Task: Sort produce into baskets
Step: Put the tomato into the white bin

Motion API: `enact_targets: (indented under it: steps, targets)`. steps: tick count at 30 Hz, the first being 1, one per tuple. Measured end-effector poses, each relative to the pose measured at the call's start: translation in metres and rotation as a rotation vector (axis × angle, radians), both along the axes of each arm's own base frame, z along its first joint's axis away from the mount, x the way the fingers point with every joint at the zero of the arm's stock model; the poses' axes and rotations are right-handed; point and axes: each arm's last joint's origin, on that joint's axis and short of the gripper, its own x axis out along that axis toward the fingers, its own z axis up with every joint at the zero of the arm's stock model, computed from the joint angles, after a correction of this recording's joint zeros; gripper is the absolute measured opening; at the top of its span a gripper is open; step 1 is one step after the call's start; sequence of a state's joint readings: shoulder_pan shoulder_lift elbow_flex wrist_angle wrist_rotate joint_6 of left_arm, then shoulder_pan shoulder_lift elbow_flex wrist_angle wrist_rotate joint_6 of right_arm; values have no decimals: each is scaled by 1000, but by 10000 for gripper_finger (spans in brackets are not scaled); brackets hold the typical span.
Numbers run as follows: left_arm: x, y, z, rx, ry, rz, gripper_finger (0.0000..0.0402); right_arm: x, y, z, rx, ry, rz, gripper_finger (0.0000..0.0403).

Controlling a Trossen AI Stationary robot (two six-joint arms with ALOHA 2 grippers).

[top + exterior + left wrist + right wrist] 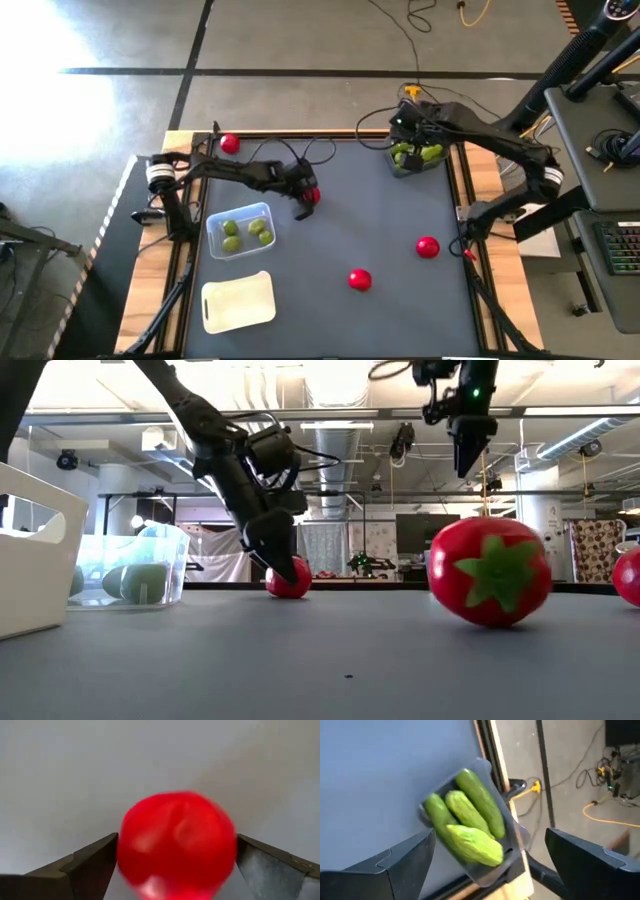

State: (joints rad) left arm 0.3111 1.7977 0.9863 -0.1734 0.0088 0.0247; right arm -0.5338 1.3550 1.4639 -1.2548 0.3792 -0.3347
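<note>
My left gripper [304, 200] is down at the table's middle left, shut on a red tomato [177, 845] that also shows in the low view [290, 580]. My right gripper [408, 128] hangs open and empty above the dark grey basket [415, 160] at the far right, which holds several green cucumbers [467, 822]. The clear basket [240, 228] holds several limes [232, 228]. The cream-white basket [238, 302] stands near the front left. Three more tomatoes lie on the table: one far left [230, 143], one right [427, 246], one near the middle [359, 279]. My left gripper pinches the tomato by its two opposite sides [125, 852] between its two fingers [92, 862]. The fingers come slanting down from the table's left [275, 545]. The tomato's underside is on the table top.
The dark table mat [380, 220] has wooden borders [485, 190] at left and right. Cables run on the floor beyond the far edge. A desk with a keyboard [620, 245] stands to the right of the table.
</note>
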Motion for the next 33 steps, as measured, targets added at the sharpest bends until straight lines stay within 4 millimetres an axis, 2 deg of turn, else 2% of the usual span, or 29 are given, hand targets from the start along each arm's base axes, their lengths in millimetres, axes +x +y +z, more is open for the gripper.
enact_targets:
  steps: [5,10,12,15,17,20,23,27,33]
  targets:
    - [7,-10,-5,-29,-27,19,346,5,26,4,107,-74,97,368]
    - [10,-27,0,-29,-35,18,273,18,55,2,156,-86,168,368]
    - [11,-40,11,-35,-65,-3,272,25,70,1,180,-94,199,368]
    - [4,-69,45,-42,-136,-62,272,37,100,-4,267,-124,250,368]
    - [-9,-94,72,-27,-177,-110,272,46,125,-8,308,-136,290,368]
    - [-38,-132,108,11,-218,-143,272,60,166,-19,331,-129,374,368]
    - [-71,-170,131,-7,-240,-153,272,77,205,-34,347,-161,394,368]
    - [-112,-223,138,-107,-222,-171,271,99,247,-58,388,-238,360,368]
    - [-165,-296,124,-235,-188,-185,271,110,285,-99,417,-197,213,368]
